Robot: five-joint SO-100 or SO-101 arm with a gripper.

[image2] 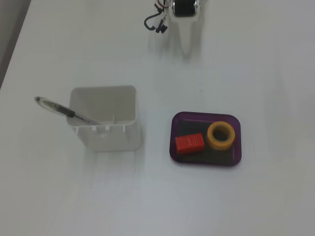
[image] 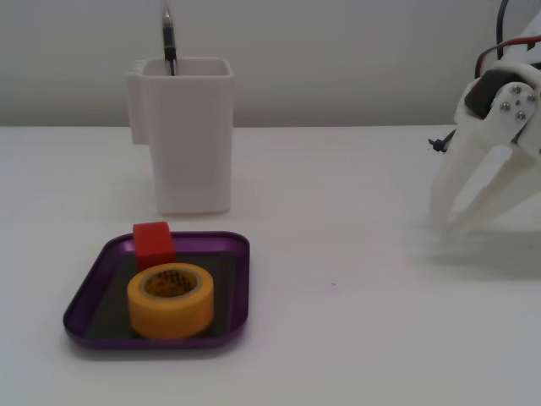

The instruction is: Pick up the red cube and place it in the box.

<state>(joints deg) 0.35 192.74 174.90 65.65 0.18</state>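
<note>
The red cube (image: 153, 241) (image2: 190, 143) lies inside the box (image: 239, 292) (image2: 173, 132), a shallow purple tray, beside a yellow tape roll (image: 171, 300) (image2: 220, 134). My gripper (image: 446, 224) (image2: 185, 46) is far from the tray. It sits at the right edge of one fixed view and at the top of the other. Its white fingers point down at the table with the tips nearly together and nothing between them.
A tall white container (image: 188, 135) (image2: 110, 138) stands behind the tray in a fixed view, with a pen (image: 168, 38) (image2: 64, 110) leaning in it. Loose black wires (image2: 156, 23) hang by the gripper. The table is plain white.
</note>
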